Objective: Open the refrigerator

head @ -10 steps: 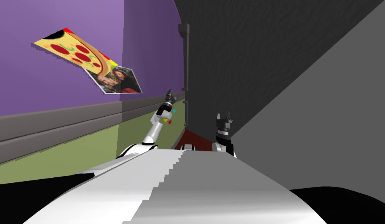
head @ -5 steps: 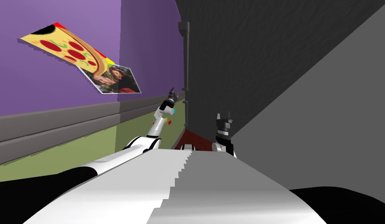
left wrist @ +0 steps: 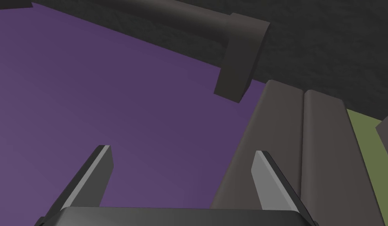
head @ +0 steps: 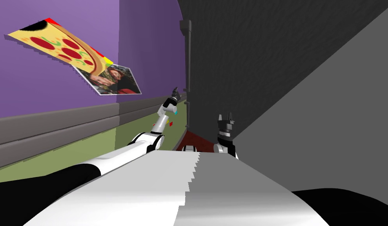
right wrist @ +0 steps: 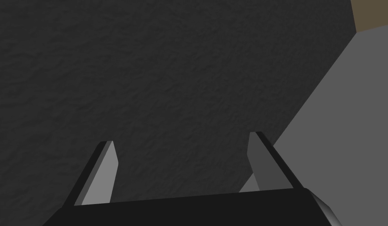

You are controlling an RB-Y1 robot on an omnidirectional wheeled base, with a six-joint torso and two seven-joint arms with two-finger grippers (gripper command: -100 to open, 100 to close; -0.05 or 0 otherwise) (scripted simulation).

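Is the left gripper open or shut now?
Open: the left gripper shows its fingers wide apart, nothing between them, the dark handle ahead untouched.

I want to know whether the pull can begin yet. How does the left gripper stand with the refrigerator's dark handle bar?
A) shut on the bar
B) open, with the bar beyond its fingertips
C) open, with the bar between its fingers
B: in the left wrist view the left gripper is open with the purple door showing between its fingers, and the dark handle bar lies beyond the tips, untouched.
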